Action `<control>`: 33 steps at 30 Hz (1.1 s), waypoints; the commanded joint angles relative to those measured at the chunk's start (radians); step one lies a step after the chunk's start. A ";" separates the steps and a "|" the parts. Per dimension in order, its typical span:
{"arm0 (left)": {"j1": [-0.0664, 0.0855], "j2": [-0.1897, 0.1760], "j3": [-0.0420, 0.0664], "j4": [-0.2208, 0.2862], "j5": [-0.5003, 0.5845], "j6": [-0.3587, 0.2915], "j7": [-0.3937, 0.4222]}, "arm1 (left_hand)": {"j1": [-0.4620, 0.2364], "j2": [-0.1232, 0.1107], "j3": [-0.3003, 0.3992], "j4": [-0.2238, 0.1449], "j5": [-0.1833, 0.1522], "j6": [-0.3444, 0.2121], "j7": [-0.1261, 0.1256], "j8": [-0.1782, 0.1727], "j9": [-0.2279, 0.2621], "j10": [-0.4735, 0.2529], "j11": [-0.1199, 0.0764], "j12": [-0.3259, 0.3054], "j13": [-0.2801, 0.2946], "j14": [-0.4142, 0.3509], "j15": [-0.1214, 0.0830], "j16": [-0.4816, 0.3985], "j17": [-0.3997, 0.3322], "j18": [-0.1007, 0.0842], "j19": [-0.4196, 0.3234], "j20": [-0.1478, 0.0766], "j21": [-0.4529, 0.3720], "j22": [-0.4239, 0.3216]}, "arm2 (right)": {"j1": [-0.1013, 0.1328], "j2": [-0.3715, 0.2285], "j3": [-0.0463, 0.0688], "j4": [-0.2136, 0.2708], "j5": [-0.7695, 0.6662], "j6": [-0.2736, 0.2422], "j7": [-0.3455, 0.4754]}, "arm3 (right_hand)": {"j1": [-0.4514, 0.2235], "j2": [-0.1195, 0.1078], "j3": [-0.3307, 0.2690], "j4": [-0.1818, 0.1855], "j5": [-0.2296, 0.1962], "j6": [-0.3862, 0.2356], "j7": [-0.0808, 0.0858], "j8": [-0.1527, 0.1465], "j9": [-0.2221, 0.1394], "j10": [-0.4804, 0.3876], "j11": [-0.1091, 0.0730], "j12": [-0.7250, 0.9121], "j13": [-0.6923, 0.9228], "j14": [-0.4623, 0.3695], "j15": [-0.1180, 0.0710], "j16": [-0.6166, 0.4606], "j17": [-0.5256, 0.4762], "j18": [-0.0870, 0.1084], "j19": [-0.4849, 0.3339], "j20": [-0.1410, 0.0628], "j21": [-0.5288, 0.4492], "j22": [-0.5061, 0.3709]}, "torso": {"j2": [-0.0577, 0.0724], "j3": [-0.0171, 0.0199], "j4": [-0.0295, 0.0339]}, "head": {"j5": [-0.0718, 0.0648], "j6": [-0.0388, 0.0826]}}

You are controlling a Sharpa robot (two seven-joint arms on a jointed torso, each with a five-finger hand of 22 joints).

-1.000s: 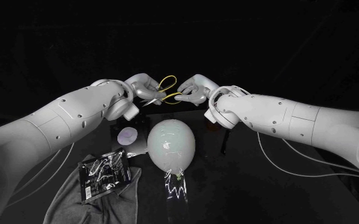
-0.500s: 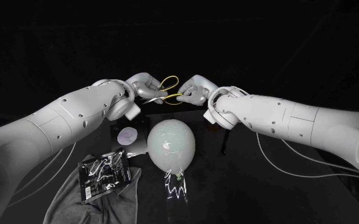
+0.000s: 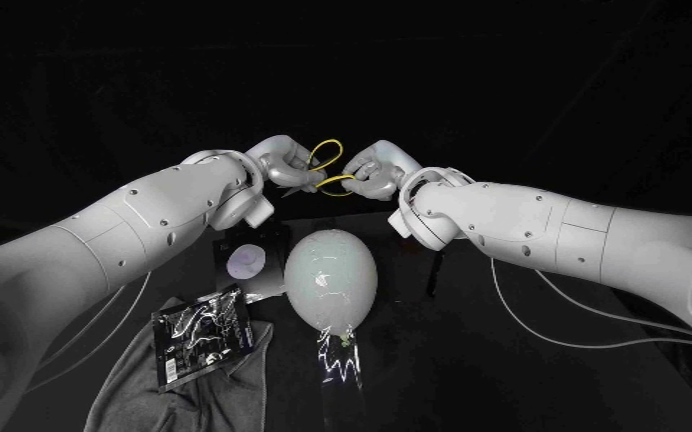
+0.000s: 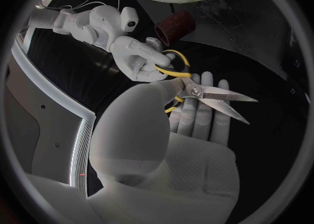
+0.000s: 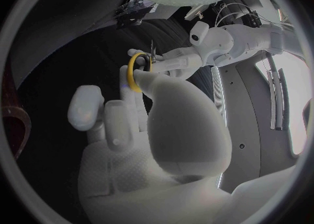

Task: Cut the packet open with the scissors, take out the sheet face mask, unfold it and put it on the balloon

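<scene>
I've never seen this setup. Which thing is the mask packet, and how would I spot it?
Start at the pale egg-shaped balloon in the middle of the black table. To its left and nearer the robot lies a grey cloth, with the packet on it. It is the only flat, dark, glinting rectangle there.

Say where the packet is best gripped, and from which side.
The packet lies flat on the grey cloth, so take its far corner, which seems to jut past the cloth towards the balloon, pinching from above on that side.
</scene>
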 commanded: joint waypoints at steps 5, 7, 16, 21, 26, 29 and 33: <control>0.001 0.023 -0.001 -0.015 -0.199 -0.121 -0.027 | -0.007 -0.012 -0.001 -0.002 0.001 -0.010 0.009 -0.013 -0.004 -0.018 0.003 0.003 0.000 -0.013 0.003 -0.012 -0.002 0.005 -0.009 -0.001 -0.006 0.001 | 0.006 0.010 0.002 0.010 -0.025 -0.075 -0.068 | -0.048 0.003 0.091 -0.091 0.001 -0.007 -0.002 0.015 0.017 0.075 -0.050 -0.004 0.016 0.010 -0.002 0.010 0.021 -0.014 0.015 -0.001 0.015 0.140 | -0.001 -0.0011 0.0011 | -0.003 -0.001; 0.001 0.029 -0.002 -0.018 -0.222 -0.138 -0.049 | 0.002 -0.009 0.013 -0.014 0.002 -0.018 0.014 -0.022 -0.008 -0.030 0.007 0.002 -0.001 -0.023 0.006 -0.019 -0.004 0.007 -0.008 -0.002 -0.005 0.002 | 0.007 0.013 0.002 0.011 -0.037 -0.080 -0.085 | -0.052 0.001 0.094 -0.096 0.002 -0.007 -0.002 0.016 0.019 0.076 -0.051 -0.005 0.017 0.011 -0.003 0.011 0.024 -0.014 0.016 -0.001 0.015 0.141 | 0.000 -0.0015 0.0006 | -0.002 -0.001; 0.001 0.056 -0.008 -0.035 -0.305 -0.181 -0.130 | -0.025 -0.023 0.036 -0.011 0.001 -0.041 0.031 -0.049 -0.020 -0.070 0.024 0.002 -0.001 -0.054 0.022 -0.039 -0.011 -0.003 -0.031 0.001 -0.016 0.000 | 0.008 0.037 0.003 0.001 -0.088 -0.119 -0.171 | -0.075 0.000 0.111 -0.119 0.018 -0.005 -0.004 0.023 0.027 0.083 -0.053 -0.005 0.027 0.020 -0.005 0.018 0.050 -0.016 0.022 -0.003 0.025 0.144 | -0.001 -0.0006 0.0018 | 0.002 -0.004; 0.001 0.065 -0.010 -0.039 -0.328 -0.193 -0.146 | -0.034 -0.034 0.048 -0.013 0.001 -0.056 0.040 -0.064 -0.027 -0.096 0.033 0.003 -0.001 -0.076 0.031 -0.048 -0.016 -0.022 -0.092 0.003 -0.038 -0.006 | 0.008 0.049 0.003 -0.003 -0.104 -0.134 -0.193 | -0.084 -0.001 0.116 -0.127 0.027 -0.004 -0.005 0.025 0.030 0.085 -0.054 -0.005 0.031 0.022 -0.006 0.020 0.058 -0.016 0.024 -0.004 0.028 0.144 | -0.001 -0.0011 0.0010 | 0.002 -0.005; 0.001 0.073 -0.010 -0.041 -0.340 -0.192 -0.165 | -0.005 -0.087 0.077 -0.067 0.002 -0.087 0.058 -0.093 -0.041 -0.144 0.051 0.004 -0.002 -0.124 0.048 -0.067 -0.029 -0.047 -0.197 0.003 -0.053 -0.011 | 0.009 0.057 0.003 -0.003 -0.120 -0.148 -0.207 | -0.094 -0.001 0.122 -0.135 0.038 -0.003 -0.006 0.027 0.033 0.089 -0.055 -0.005 0.035 0.026 -0.007 0.024 0.070 -0.017 0.027 -0.005 0.034 0.146 | 0.000 -0.0013 0.0004 | 0.005 -0.005; 0.001 0.076 -0.011 -0.041 -0.348 -0.186 -0.172 | -0.005 -0.106 0.091 -0.085 0.002 -0.094 0.064 -0.104 -0.049 -0.159 0.058 0.006 -0.001 -0.140 0.055 -0.069 -0.034 -0.060 -0.225 0.003 -0.053 -0.011 | 0.009 0.060 0.004 -0.004 -0.129 -0.154 -0.214 | -0.095 -0.001 0.122 -0.136 0.040 -0.003 -0.006 0.027 0.033 0.089 -0.055 -0.005 0.035 0.027 -0.007 0.024 0.073 -0.017 0.028 -0.005 0.035 0.146 | -0.001 -0.0014 0.0008 | 0.006 -0.005; 0.001 0.079 -0.011 -0.036 -0.355 -0.173 -0.175 | -0.012 -0.127 0.117 -0.111 0.002 -0.108 0.071 -0.124 -0.064 -0.189 0.068 0.007 -0.001 -0.180 0.067 -0.072 -0.048 -0.083 -0.289 0.003 -0.057 -0.014 | 0.009 0.067 0.007 -0.016 -0.137 -0.157 -0.224 | -0.097 -0.001 0.123 -0.138 0.041 -0.003 -0.006 0.028 0.034 0.090 -0.055 -0.004 0.036 0.028 -0.007 0.025 0.076 -0.018 0.031 -0.005 0.040 0.147 | -0.001 -0.0010 0.0017 | 0.005 -0.006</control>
